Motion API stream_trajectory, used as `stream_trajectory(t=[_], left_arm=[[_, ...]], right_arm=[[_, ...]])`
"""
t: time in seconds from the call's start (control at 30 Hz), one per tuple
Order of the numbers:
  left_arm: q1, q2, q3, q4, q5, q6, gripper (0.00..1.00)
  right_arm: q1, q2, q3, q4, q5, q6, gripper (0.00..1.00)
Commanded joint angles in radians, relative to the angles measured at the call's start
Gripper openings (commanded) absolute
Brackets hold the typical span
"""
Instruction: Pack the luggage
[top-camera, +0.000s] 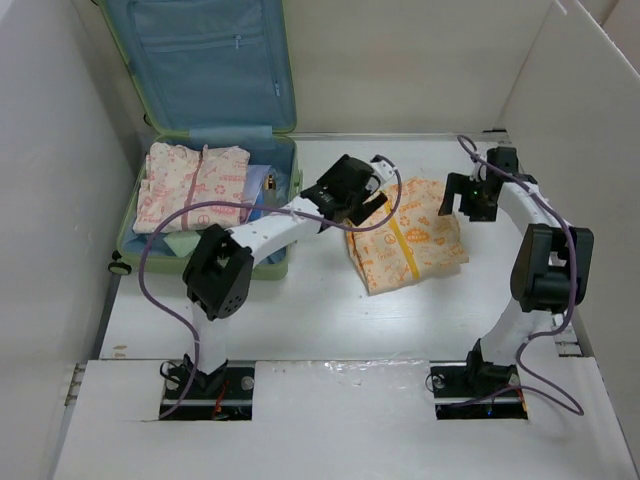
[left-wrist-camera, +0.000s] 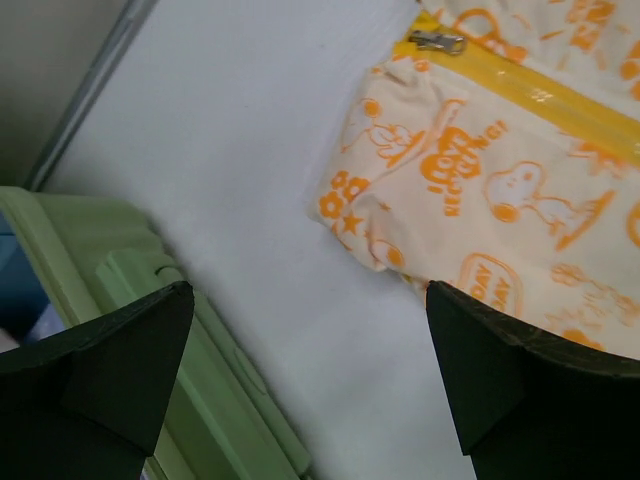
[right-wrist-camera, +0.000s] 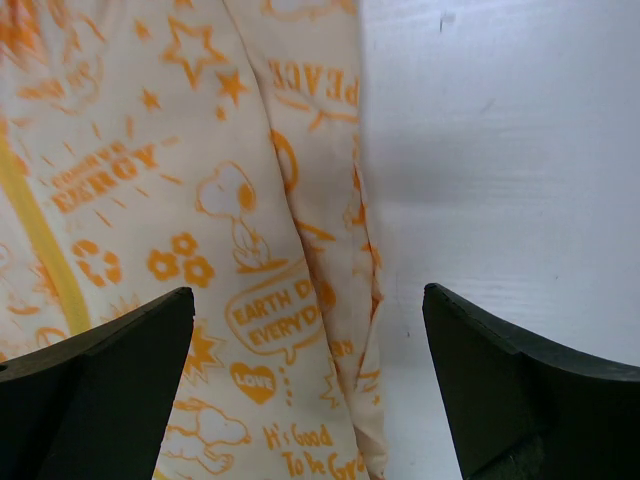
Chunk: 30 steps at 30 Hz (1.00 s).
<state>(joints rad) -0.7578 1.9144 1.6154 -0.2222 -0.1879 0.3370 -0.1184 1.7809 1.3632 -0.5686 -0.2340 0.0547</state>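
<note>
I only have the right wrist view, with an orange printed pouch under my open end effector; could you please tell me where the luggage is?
Observer: The luggage lies open at the far left of the table, with its lid standing upright.
Operator: Thank you. Is anything packed in it?
Observer: Yes, a pink-patterned pouch lies in its lower half.
Operator: And where is the other end effector?
Observer: The left end effector is open and holds nothing. It hovers over bare table between the luggage's edge and the orange pouch.
</note>
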Motion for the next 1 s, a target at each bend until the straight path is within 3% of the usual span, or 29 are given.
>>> stream_trajectory(t=[0.0, 0.07, 0.1, 0.13, 0.17, 0.27, 0.37, 0.57, 0.77, 0.97], left_arm=[[0.005, -0.011, -0.022, 0.267, -0.413, 0.114, 1.00], [0.005, -0.011, 0.084, 0.147, -0.479, -0.031, 1.00], [0.005, -0.011, 0.124, 0.051, -0.403, -0.164, 1.00], [0.037, -0.023, 0.158, -0.044, -0.239, -0.190, 0.99], [0.054, -0.023, 0.170, -0.104, 0.062, -0.234, 0.93], [0.063, -0.023, 0.101, -0.180, 0.371, -0.393, 0.89], [0.052, -0.023, -0.035, -0.123, 0.500, -0.522, 0.99], [0.086, 0.011, -0.098, -0.037, 0.628, -0.582, 1.00], [0.124, 0.073, -0.109, -0.112, 0.597, -0.702, 1.00], [0.166, 0.144, -0.170, -0.062, 0.747, -0.796, 1.00]], right_arm=[[0.016, -0.026, -0.041, -0.010, -0.033, -0.049, 1.00], [0.016, -0.026, -0.050, -0.001, -0.033, -0.049, 1.00], [0.016, -0.026, -0.050, -0.001, -0.033, -0.049, 1.00], [0.016, -0.026, -0.050, 0.009, -0.033, -0.049, 1.00], [0.016, -0.026, -0.059, 0.009, -0.033, -0.049, 1.00], [0.006, -0.026, -0.068, 0.009, -0.022, -0.049, 1.00], [0.006, -0.017, -0.079, 0.018, -0.013, -0.049, 1.00], [0.006, 0.012, -0.114, 0.061, -0.037, -0.030, 1.00], [0.006, 0.003, -0.162, 0.082, -0.004, -0.021, 1.00], [0.006, -0.006, -0.197, 0.102, -0.004, -0.012, 0.96]])
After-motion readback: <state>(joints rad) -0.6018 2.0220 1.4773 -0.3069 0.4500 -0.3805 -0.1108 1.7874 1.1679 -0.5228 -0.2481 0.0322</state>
